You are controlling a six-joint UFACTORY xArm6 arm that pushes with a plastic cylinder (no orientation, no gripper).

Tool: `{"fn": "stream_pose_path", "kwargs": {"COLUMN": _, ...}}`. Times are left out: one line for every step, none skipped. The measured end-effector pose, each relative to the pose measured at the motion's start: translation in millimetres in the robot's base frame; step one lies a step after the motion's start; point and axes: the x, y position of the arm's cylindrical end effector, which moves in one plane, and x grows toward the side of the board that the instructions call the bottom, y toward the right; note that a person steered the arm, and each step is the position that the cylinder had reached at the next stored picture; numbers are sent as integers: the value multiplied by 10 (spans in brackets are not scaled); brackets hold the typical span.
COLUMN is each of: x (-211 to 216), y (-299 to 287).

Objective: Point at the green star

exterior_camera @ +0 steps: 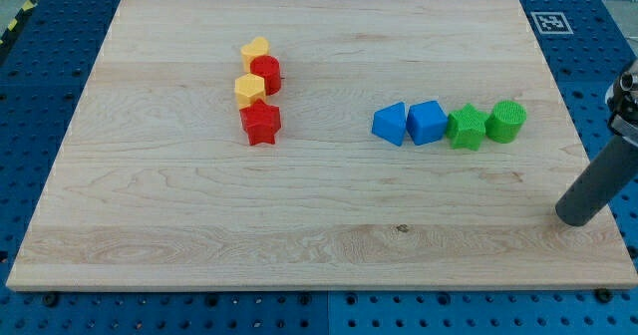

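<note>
The green star [466, 128] lies on the wooden board [179, 215] at the view's right, in a row of touching blocks. A green cylinder [505, 122] is on its right and a blue cube-like block [428, 123] on its left. My tip [575, 215] rests on the board near its right edge, below and to the right of the green star, well apart from it.
A blue triangular block [391, 125] ends the row on the left. At the upper middle-left stands a column: a yellow block [255, 52], a red cylinder [267, 75], a yellow block [249, 89] and a red star [261, 123].
</note>
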Motion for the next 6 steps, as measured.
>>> {"fn": "stream_pose_path", "kwargs": {"x": -2, "y": 0}}
{"fn": "stream_pose_path", "kwargs": {"x": -3, "y": -16}}
{"fn": "stream_pose_path", "kwargs": {"x": -204, "y": -337}}
{"fn": "stream_pose_path", "kwargs": {"x": -547, "y": -627}}
{"fn": "stream_pose_path", "kwargs": {"x": -586, "y": -639}}
{"fn": "stream_pose_path", "kwargs": {"x": -772, "y": -812}}
